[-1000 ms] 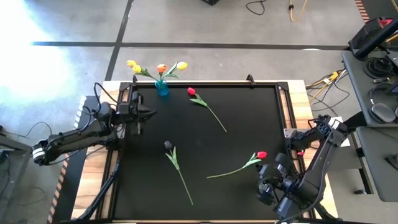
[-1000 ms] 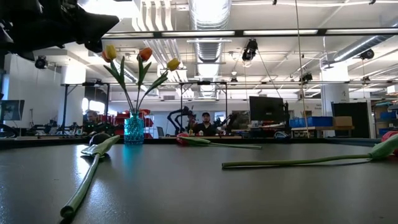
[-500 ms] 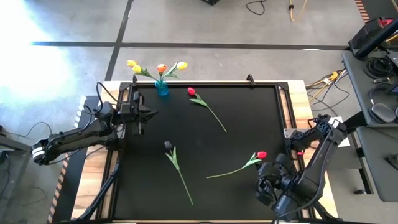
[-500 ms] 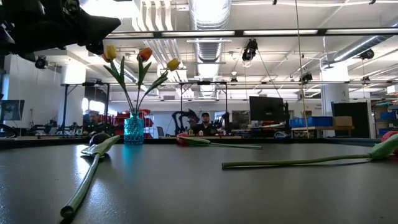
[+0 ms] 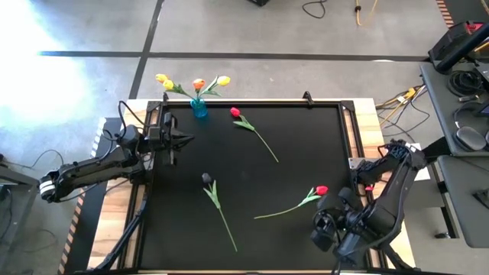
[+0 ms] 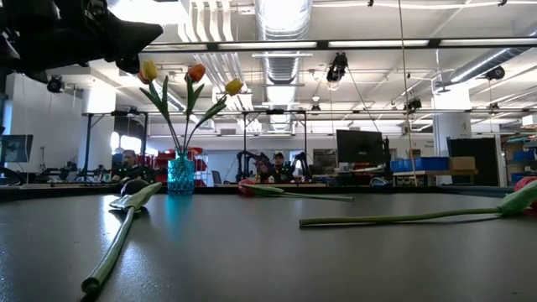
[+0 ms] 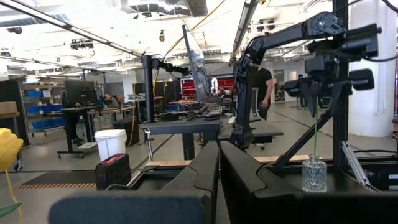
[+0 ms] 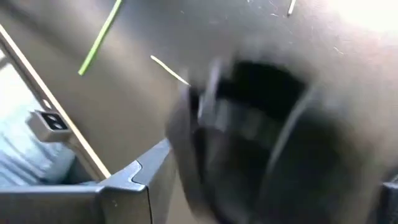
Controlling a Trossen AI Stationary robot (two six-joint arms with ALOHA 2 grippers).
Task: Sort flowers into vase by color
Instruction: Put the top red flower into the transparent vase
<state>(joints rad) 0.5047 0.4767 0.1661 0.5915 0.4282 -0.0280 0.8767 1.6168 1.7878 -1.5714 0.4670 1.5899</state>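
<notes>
Three flowers are left loose on the black mat (image 5: pixel 306 153) as far as we can tell: a red tulip (image 5: pixel 235 112) near the back, a dark one (image 5: pixel 206 178) toward the left-middle, and another red tulip (image 5: pixel 322 190) lying by the right front. The blue vase (image 5: pixel 199 108) at the back-left corner already holds the yellow and orange ones (image 5: pixel 198 83), so we'd call it roughly half done. There's also a clear vase (image 7: pixel 314 175) in the left wrist view with one thin stem in it.

Right gripper (image 5: pixel 325 229) sits at the front right, near that second red tulip; honestly we can't tell about its fingers. Left gripper (image 5: pixel 181 138) waits at the left edge, fingers pressed together, empty.
</notes>
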